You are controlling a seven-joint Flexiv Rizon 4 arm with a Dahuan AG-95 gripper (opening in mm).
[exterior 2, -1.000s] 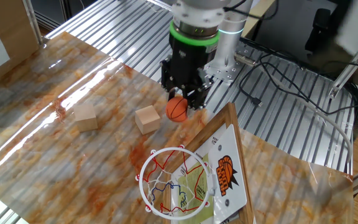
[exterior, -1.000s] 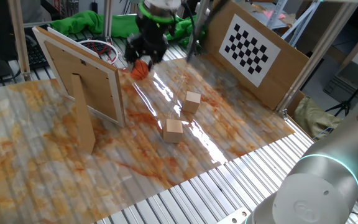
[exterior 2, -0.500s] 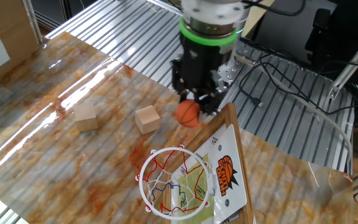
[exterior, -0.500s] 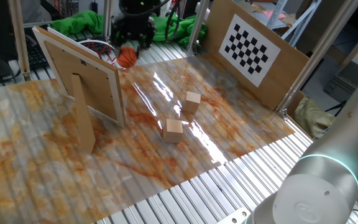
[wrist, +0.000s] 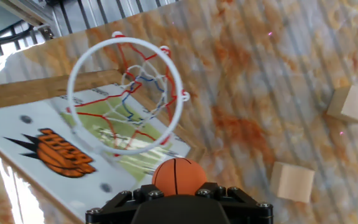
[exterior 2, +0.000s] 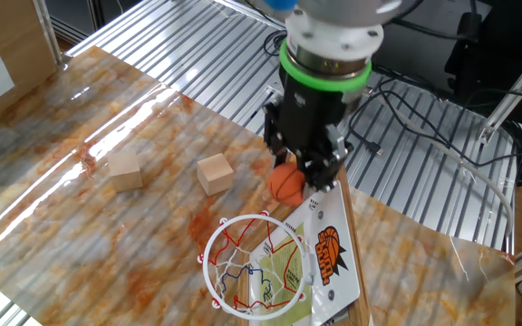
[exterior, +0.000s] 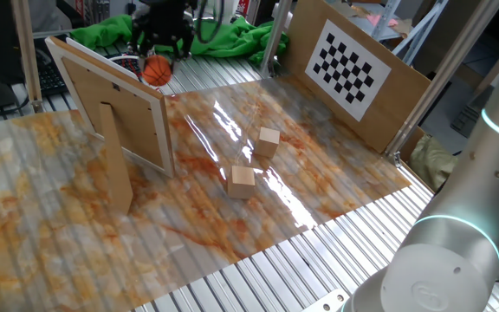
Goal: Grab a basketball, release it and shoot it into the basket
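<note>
My gripper is shut on the small orange basketball, held in the air above the top edge of the upright wood-framed panel. The ball also shows in both fixed views and at the bottom of the hand view, between the black fingers. The basket, a ring with red and whitish netting on the panel's face, lies just ahead and below the ball in the hand view. In one fixed view only the panel's back and its prop show.
Two tan wooden cubes sit on the marbled mat; they also show in both fixed views. A checkerboard-marked brown board stands at the mat's far side. Cables lie on the metal table behind the arm.
My gripper has carried the ball up and sideways from over the mat to above the panel's top edge, closer to the hoop. The cubes and panel have not moved.
</note>
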